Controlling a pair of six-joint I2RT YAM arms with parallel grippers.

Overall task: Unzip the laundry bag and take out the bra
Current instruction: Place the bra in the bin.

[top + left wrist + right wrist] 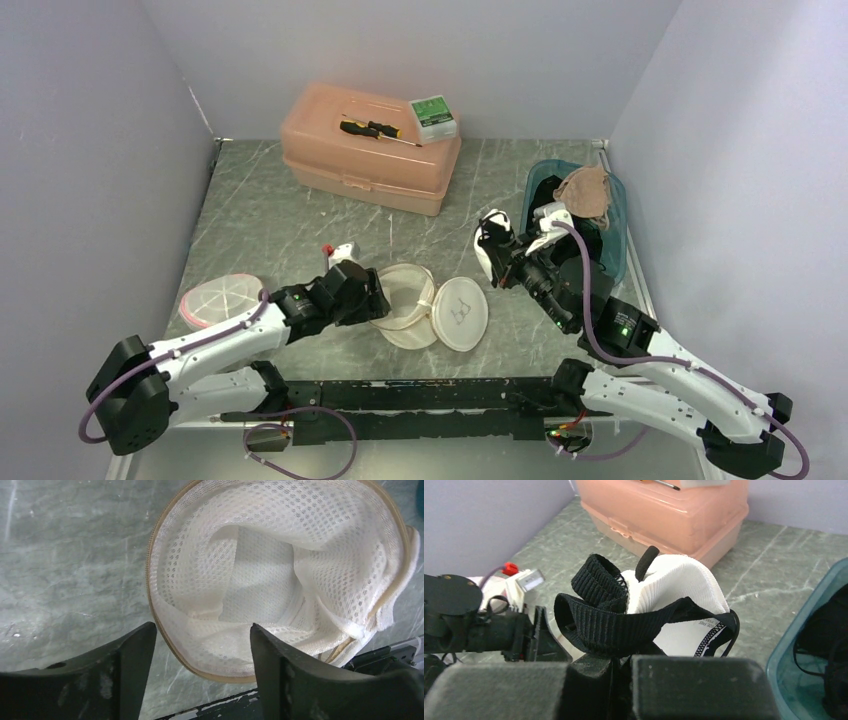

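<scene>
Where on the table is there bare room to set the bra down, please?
Bare table lies left of the pink toolbox, and between the toolbox and the laundry bag. Crowded: near centre, with the bag and left gripper; the right side, with the teal bin and the right gripper holding the bra.

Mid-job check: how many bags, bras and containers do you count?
Round bags: 2, white laundry bag, pink bag
Bras I can make out: 2, black-and-white bra, beige bra
Containers: 2, peach toolbox, teal bin
Total: 6
</scene>
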